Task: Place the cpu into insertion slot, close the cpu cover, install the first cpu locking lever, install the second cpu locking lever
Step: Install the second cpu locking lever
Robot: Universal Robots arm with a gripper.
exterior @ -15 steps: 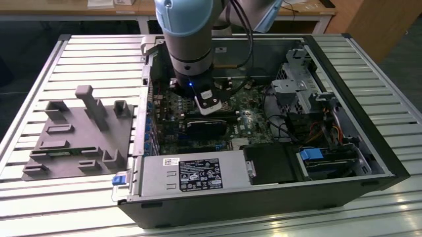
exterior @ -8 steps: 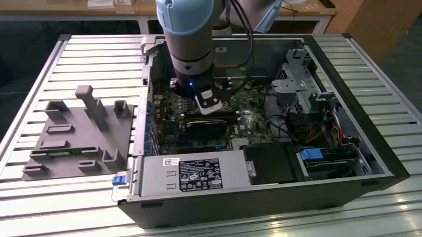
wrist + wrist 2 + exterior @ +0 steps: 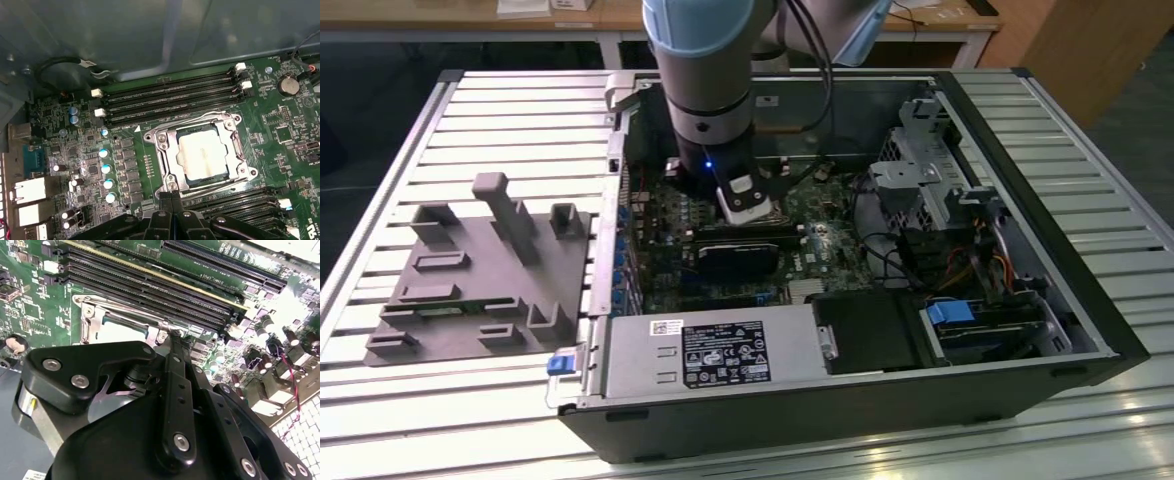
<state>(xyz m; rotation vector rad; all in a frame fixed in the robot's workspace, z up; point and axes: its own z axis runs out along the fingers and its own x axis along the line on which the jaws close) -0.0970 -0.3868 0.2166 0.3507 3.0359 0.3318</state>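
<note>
Silver-grey cpu seated in the insertion slot, with the cpu cover closed flat around it; placement and cover-closing judged complete. Wire locking levers run along the frame; whether either is latched cannot be told. Gripper, fingers pressed together on nothing, stands at the socket's 6 o'clock edge in the first wrist view, beside the memory slots.
</note>
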